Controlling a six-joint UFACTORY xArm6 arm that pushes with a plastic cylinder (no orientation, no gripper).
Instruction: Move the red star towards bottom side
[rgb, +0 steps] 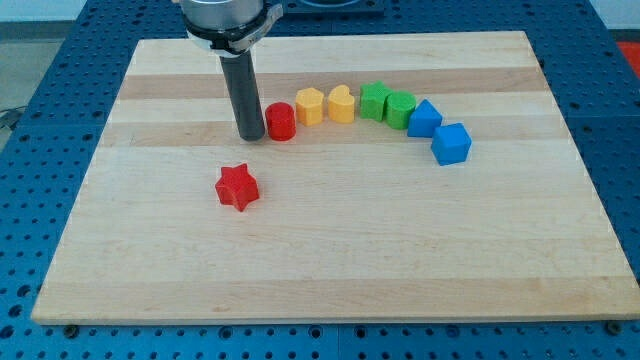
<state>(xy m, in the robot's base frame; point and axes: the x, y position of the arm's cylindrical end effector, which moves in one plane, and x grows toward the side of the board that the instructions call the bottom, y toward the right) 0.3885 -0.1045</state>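
The red star (237, 187) lies on the wooden board (330, 260), left of the middle. My tip (250, 136) rests on the board above the star and slightly to its right, about a block's width away from it. The tip stands right beside the left side of a red cylinder (280, 122), touching or nearly touching it. Nothing covers the star.
An arc of blocks runs to the view's right from the red cylinder: a yellow hexagon-like block (310, 105), a yellow heart-like block (341, 103), two green blocks (374, 100) (400, 106), and two blue blocks (424, 119) (451, 143). Blue perforated table surrounds the board.
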